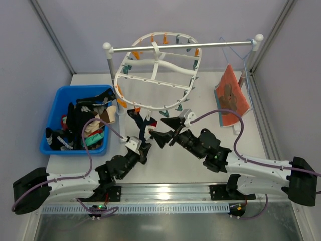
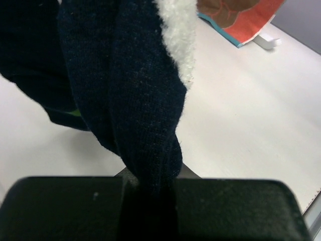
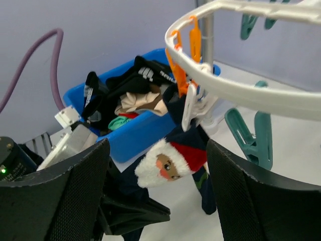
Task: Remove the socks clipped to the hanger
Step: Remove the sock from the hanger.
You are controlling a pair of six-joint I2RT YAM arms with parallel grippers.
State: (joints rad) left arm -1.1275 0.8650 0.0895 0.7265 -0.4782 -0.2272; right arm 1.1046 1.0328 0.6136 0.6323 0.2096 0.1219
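The white oval hanger (image 1: pixel 155 70) hangs from a rail, with orange and teal clips round its rim. One dark navy sock (image 1: pixel 141 125) with a Santa face (image 3: pixel 170 163) hangs from a white clip (image 3: pixel 193 103) at the hanger's near rim (image 3: pixel 241 95). My left gripper (image 1: pixel 143 151) is shut on the sock's lower end (image 2: pixel 145 125), which is pinched between its jaws (image 2: pixel 150 201). My right gripper (image 1: pixel 168 131) is open, both fingers short of the Santa sock (image 3: pixel 165 201), not touching it. Several removed socks (image 1: pixel 80 123) lie in the blue bin.
The blue bin (image 1: pixel 57 108) stands at the left and also shows in the right wrist view (image 3: pixel 135 133). An orange-red animal-print cloth (image 1: pixel 230 98) hangs on a thin blue wire hanger at the rail's right end. The rail's white posts (image 1: pixel 107 60) flank the hanger. A teal clip (image 3: pixel 251 135) hangs beside the sock.
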